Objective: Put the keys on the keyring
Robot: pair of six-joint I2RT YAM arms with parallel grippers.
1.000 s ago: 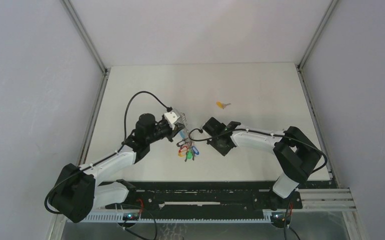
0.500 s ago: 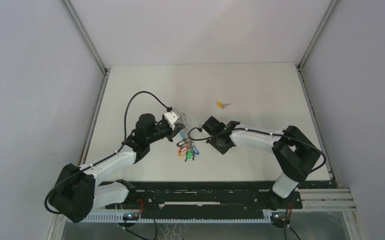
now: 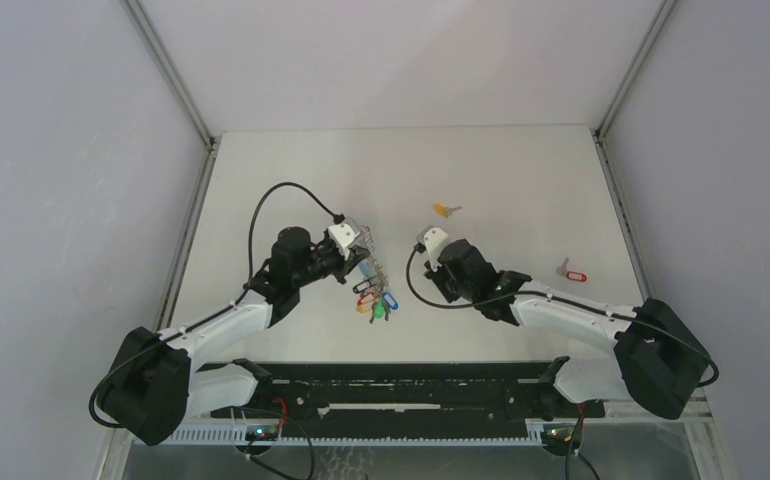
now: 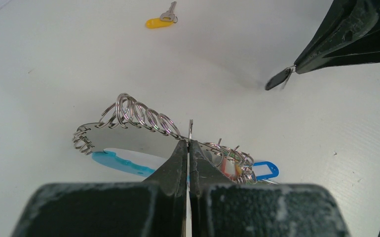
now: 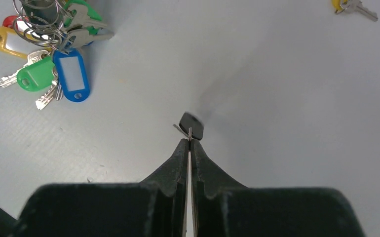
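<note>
My left gripper has its jaws pressed together on one small steel ring of the keyring. It stands that ring upright on edge above the chain, I judge so that it stays steady and faces the other arm for threading. The rest of the keyring hangs from that gripper, off the surface, left of centre and closer to the near edge than the far one, with its coloured tags fanned out toward the near edge.

My right gripper is clamped just as tight, nipping the thin ring of the black-tagged key so the tag hangs just past the fingertips. From the shadow under it I take it to be lifted off the surface. It sits near the keyring on its right side, apart from it, so I read this as the approach and the threading not yet begun.

The yellow-tagged key lies loose near the middle, toward the far edge. The red-tagged key lies loose toward the right edge.

The left arm runs up from the near-left corner, elbow bent, wrist low and fingers aimed rightward. The right arm stretches from the near-right corner, forearm low across the surface, wrist near centre and pointing at the keyring
</note>
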